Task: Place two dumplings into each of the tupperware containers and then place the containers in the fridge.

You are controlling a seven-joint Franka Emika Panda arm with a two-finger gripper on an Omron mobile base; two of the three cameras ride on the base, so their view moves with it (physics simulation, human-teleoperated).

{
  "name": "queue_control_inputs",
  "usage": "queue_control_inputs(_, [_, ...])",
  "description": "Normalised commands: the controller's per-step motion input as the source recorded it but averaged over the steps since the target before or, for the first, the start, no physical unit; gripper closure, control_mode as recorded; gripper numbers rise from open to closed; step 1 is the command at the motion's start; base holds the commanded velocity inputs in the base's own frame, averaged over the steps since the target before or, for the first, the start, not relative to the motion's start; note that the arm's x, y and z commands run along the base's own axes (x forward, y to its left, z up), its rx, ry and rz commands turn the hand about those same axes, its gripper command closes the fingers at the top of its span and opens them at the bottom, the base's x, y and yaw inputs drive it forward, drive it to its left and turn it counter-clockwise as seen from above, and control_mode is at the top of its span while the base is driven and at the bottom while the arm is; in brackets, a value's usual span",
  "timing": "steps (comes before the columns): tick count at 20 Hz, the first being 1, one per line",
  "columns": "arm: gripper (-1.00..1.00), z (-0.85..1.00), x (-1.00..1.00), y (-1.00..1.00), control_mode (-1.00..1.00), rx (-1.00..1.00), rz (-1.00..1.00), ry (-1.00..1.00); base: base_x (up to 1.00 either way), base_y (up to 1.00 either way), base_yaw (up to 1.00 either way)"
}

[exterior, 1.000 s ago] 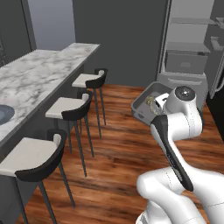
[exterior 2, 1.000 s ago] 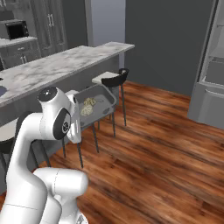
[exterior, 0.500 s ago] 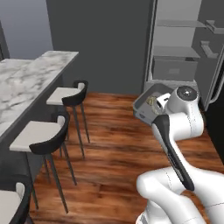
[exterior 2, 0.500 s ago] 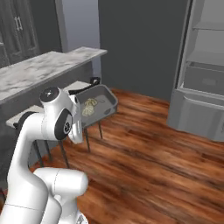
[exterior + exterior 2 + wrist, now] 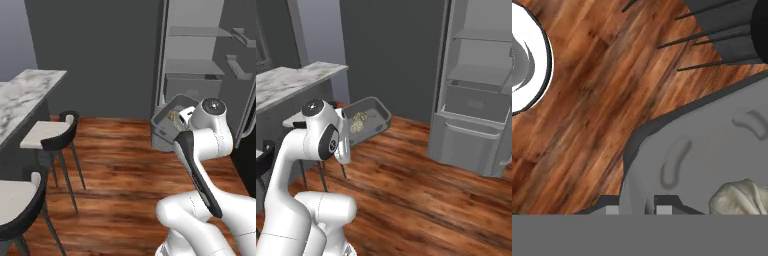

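At the bottom of the hand view, the two finger tips [image 5: 662, 206] stand close together, pinched over the near rim of the tupperware container [image 5: 712, 150]; the gripper [image 5: 637, 207] is closed and has that tub by its lip. Outward from the fingers the tub's grey floor runs up and to the right, and one pale dumpling [image 5: 742, 197] lies on it just right of the fingers, inside the wall, not touching them. From the right base view the tub [image 5: 368, 119] is held clear of the floor just in front of the wrist, tilted a little, with dumplings [image 5: 357, 122] grouped toward the end nearest the hand; their count cannot be read with certainty.

Change since a second ago: both base views have swung as a whole, so the base has driven and turned. The marble counter [image 5: 22, 100] and stools [image 5: 52, 135] that filled the left base view then now sit at its left margin, and the fridge [image 5: 210, 75], then at the top right corner, now stands open only slightly nearer the centre, still at the upper right. The tub's position against the arm matches the earlier frames, so the load has ridden along unshifted.

Assessment: the filling stage appears complete for this tub, and the carry to the fridge is well advanced. In the left base view the tub [image 5: 172, 117] sits in front of the fridge's grey drawer [image 5: 192, 85], below its shelves.
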Motion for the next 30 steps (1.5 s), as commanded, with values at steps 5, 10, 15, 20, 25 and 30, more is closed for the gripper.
queue_control_inputs(5, [1.00, 0.00, 0.00, 0.00, 1.00, 0.00, 0.00, 0.00, 1.00, -0.70, -0.14])
queue_control_inputs(10, [1.00, 0.00, 0.00, 0.00, 1.00, 0.00, 0.00, 0.00, 1.00, -0.71, -0.16])
queue_control_inputs(15, [1.00, 0.00, 0.00, 0.00, 1.00, 0.00, 0.00, 0.00, 1.00, -0.48, -0.20])
queue_control_inputs(20, [1.00, 0.00, 0.00, 0.00, 1.00, 0.00, 0.00, 0.00, 1.00, -0.36, -0.22])
queue_control_inputs(25, [1.00, 0.00, 0.00, 0.00, 1.00, 0.00, 0.00, 0.00, 0.99, -0.40, -0.24])
queue_control_inputs(30, [1.00, 0.00, 0.00, 0.00, 1.00, 0.00, 0.00, 0.00, 0.76, -0.39, -0.23])
